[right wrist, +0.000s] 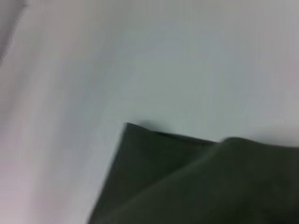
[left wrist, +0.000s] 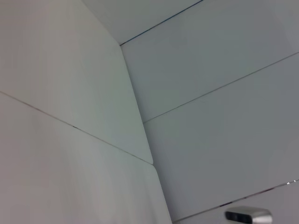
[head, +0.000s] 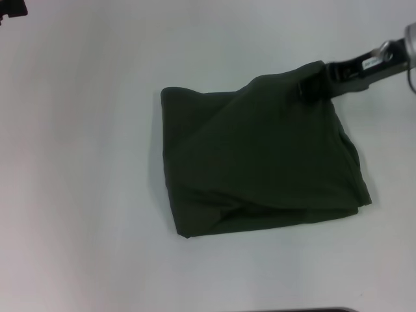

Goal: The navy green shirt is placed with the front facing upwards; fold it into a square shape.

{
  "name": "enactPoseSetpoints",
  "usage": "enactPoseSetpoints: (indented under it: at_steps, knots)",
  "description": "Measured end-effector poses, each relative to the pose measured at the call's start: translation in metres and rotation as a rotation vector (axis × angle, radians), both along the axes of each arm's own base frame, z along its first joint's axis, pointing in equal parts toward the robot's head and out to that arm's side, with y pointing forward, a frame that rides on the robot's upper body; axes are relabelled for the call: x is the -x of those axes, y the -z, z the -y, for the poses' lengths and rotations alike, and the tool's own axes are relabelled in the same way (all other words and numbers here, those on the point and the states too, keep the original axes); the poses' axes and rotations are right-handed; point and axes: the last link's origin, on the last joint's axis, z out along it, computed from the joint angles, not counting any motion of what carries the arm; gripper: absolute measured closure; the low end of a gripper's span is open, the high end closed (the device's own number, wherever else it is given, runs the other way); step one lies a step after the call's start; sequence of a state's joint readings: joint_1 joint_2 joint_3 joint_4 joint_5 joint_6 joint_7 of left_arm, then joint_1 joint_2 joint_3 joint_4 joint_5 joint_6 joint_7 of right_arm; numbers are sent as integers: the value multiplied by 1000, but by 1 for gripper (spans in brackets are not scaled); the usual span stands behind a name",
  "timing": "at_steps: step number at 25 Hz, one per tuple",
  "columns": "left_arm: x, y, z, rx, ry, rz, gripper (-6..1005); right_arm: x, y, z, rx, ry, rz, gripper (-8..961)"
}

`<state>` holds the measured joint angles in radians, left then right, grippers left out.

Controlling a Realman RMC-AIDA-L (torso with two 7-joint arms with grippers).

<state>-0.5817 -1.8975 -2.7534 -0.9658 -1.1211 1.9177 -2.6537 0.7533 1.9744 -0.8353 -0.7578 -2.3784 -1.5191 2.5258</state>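
Observation:
The navy green shirt (head: 260,156) lies folded into a rough rectangle in the middle of the white table (head: 78,162), with its lettering and collar hidden. My right gripper (head: 313,83) reaches in from the far right and is part open at the shirt's far right corner, which is drawn up toward it over the layer below. The right wrist view shows the shirt's (right wrist: 196,182) dark cloth and one folded corner against the table. My left arm (head: 10,9) is parked at the far left corner. The left wrist view shows pale wall panels (left wrist: 210,93) and a small metal object.
The white table surrounds the shirt on all sides. A dark edge (head: 299,310) shows at the near rim of the head view.

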Motion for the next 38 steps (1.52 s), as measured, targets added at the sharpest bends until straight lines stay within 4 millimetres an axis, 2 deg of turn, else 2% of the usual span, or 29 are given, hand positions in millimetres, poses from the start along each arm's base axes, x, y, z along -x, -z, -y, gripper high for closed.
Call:
enactPoseSetpoints:
  at_steps: [4,7,11,15,21,28,34,38]
  knots:
    - [1,1,1,4,-1,2,403,8,-21,8,57,-6,-62,423]
    - [2,1,3,7,-3,4,404,8,-26,20,138,6,-95,423]
    - [4,1,4,7,-9,3,404,-5,-22,39,237,47,-69,421]
    - [4,1,3,6,-12,-1,404,-19,-18,49,267,93,-57,422]
    - [6,2,4,7,-15,3,404,-41,-9,55,273,151,28,423]
    - [7,2,4,7,-15,4,404,-56,-16,58,289,185,147,422]
    - [5,8,4,39,-6,-22,404,-36,-34,50,225,134,28,423]
    - [7,26,8,147,1,-123,404,-22,-36,50,232,90,-66,422]
